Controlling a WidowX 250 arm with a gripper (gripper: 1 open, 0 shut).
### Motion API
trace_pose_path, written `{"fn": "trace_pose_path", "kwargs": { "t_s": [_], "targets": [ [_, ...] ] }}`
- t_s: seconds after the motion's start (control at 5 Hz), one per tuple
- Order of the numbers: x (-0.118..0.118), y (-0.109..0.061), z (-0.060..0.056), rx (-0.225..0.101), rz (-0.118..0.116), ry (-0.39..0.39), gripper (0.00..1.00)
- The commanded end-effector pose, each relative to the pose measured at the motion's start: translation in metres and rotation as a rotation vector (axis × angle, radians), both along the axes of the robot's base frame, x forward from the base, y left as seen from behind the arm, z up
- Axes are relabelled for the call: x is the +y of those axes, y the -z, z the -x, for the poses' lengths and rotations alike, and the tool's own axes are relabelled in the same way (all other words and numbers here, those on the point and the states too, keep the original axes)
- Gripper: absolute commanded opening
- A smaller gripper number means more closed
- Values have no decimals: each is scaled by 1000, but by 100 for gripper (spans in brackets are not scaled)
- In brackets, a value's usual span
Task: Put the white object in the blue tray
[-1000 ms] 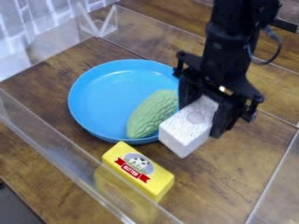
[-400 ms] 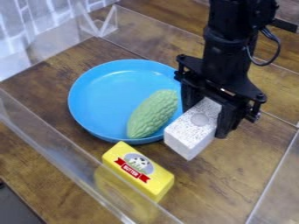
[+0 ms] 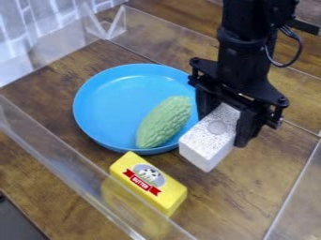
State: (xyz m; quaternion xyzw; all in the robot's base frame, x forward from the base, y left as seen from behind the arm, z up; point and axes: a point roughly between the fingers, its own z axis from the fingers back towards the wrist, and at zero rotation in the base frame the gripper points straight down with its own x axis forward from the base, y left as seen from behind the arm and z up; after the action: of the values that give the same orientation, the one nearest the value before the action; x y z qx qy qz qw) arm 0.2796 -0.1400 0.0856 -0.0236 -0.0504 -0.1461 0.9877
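Just outside blue tray (image 3: 100,103) rim, hand (image 3: 230,120) grips white object (image 3: 208,141).

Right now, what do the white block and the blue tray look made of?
White block: matte, speckled, stone- or soap-like, possibly foam; dull grainy faces, no shine. Blue tray: likely smooth plastic; uniform bright colour with a soft sheen on its rim.

Speckled white object (image 3: 208,141), bright blue tray (image 3: 107,105).
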Motion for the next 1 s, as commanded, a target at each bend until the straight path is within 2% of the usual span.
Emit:
{"fn": "trace_pose_path", "kwargs": {
  "t_s": [0.0,0.4,0.8],
  "targets": [
    [2,-23,-4,-79,54,-25,0],
    [5,-28,-7,-93,68,-26,0],
    [5,-27,-3,-94,89,-46,0]
  ]
}}
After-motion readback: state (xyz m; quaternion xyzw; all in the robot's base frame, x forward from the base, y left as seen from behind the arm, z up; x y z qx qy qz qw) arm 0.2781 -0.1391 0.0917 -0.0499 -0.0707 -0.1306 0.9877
